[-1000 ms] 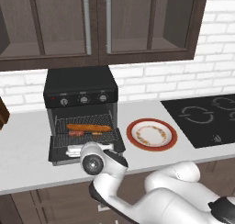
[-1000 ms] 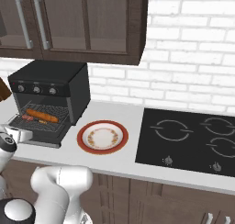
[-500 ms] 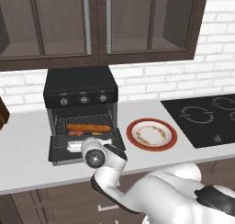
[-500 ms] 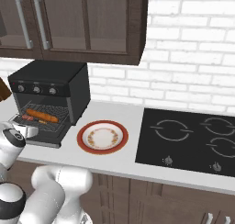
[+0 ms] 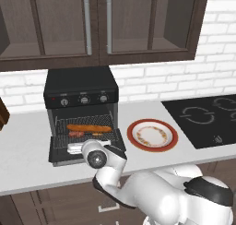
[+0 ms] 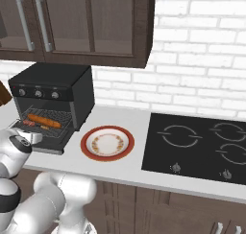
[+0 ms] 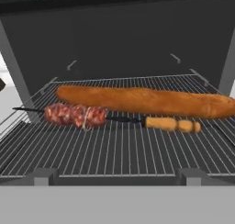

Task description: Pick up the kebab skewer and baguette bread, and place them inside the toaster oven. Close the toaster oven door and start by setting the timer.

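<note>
Toaster oven loaded, door hanging open.

The baguette and the skewer lie side by side on the wire rack inside, skewer just in front of the loaf. The gripper sits low at the dropped door, fingers spread wide and holding nothing. Loading looks done; next, I'd guess, it must get under the door's front edge, swing it up shut, then turn the timer knob.
</note>
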You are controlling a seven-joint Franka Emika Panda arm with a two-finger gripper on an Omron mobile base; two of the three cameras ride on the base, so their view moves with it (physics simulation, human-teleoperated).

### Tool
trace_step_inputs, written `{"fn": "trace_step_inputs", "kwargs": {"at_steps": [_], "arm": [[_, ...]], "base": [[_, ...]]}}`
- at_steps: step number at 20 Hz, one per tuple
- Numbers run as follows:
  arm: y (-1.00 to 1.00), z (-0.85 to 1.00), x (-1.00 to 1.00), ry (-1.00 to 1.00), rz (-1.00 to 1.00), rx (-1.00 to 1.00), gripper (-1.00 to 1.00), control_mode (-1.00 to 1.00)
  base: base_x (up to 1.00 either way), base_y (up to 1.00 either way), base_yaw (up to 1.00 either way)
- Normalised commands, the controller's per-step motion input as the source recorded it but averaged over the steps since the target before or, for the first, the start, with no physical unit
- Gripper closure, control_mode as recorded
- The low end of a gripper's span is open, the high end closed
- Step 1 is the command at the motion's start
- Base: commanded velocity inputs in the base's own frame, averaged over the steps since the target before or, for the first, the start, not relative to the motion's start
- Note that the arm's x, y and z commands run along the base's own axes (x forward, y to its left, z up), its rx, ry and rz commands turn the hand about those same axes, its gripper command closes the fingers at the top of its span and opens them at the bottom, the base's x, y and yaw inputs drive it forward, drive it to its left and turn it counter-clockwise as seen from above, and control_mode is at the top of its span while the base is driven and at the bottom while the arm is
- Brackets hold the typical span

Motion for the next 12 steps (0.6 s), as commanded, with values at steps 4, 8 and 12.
{"fn": "trace_step_inputs", "kwargs": {"at_steps": [4,8,12], "arm": [[0.01,-0.05,0.15,0.00,0.00,0.00,-1.00,-1.00],[0.01,-0.13,0.02,0.00,0.00,0.00,-1.00,-1.00],[0.00,-0.15,0.00,0.00,0.00,0.00,-1.00,-1.00]], "base": [[0.00,0.00,0.00],[0.00,0.00,0.00],[0.00,0.00,0.00]]}}
